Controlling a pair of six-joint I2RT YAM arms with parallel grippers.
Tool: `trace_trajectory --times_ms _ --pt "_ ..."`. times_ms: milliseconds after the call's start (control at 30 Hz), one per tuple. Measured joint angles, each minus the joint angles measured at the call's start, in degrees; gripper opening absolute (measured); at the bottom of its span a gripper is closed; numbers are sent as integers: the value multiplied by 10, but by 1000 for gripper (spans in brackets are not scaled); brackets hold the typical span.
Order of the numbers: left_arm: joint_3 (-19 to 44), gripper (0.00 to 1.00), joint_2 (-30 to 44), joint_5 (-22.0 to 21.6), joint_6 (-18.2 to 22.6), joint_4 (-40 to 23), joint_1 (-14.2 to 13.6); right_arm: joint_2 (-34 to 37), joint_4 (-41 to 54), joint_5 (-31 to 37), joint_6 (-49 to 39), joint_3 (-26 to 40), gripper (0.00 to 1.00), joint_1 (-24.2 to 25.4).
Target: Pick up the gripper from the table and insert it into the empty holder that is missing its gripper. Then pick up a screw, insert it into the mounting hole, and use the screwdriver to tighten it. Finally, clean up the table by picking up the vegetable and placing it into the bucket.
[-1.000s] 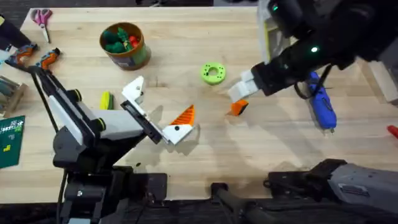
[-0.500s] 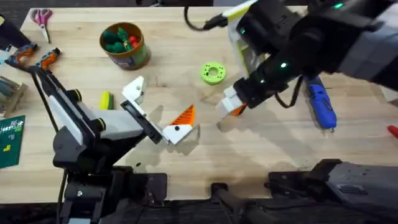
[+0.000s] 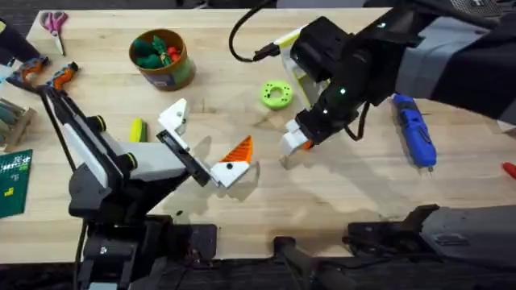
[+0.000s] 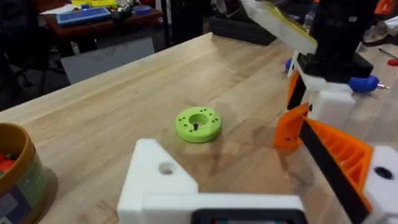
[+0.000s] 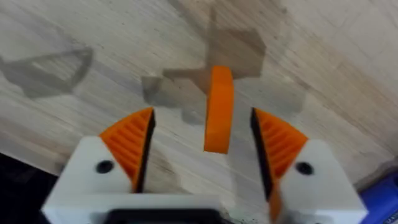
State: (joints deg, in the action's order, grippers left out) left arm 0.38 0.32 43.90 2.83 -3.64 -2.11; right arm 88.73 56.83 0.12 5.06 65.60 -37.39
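Between the spread orange pads of the right gripper (image 5: pixel 204 155), the small orange fingertip (image 5: pixel 218 109) stood upright on the desk (image 3: pixel 339 193), untouched, long axis vertical.

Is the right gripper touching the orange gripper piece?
Cannot tell. In the right wrist view the orange piece sits between the right gripper's jaws with gaps both sides.

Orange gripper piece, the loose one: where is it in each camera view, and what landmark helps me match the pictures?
Overhead: the orange gripper piece sits just right of centre.
Left wrist: right of centre, low against the wood.
Right wrist: dead centre, standing upright.
Shared landmark: the blue screwdriver, seen at the right edge in the left wrist view and at the lower right corner in the right wrist view.
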Motion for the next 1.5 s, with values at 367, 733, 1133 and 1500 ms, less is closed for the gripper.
trace_trajectory --times_ms 367,733,1133,1500 --pt "0 986 0 0 0 0 0 0 0 18 -4 0 14 0" --pt "0 986 0 1 0 0 0 0 7 17 -4 28 12 0" --pt "1 986 0 68 0 -9 0 -11 2 -222 -15 153 12 107" --pt "2 985 0 125 2 -17 0 28 13 -525 -102 139 15 199"
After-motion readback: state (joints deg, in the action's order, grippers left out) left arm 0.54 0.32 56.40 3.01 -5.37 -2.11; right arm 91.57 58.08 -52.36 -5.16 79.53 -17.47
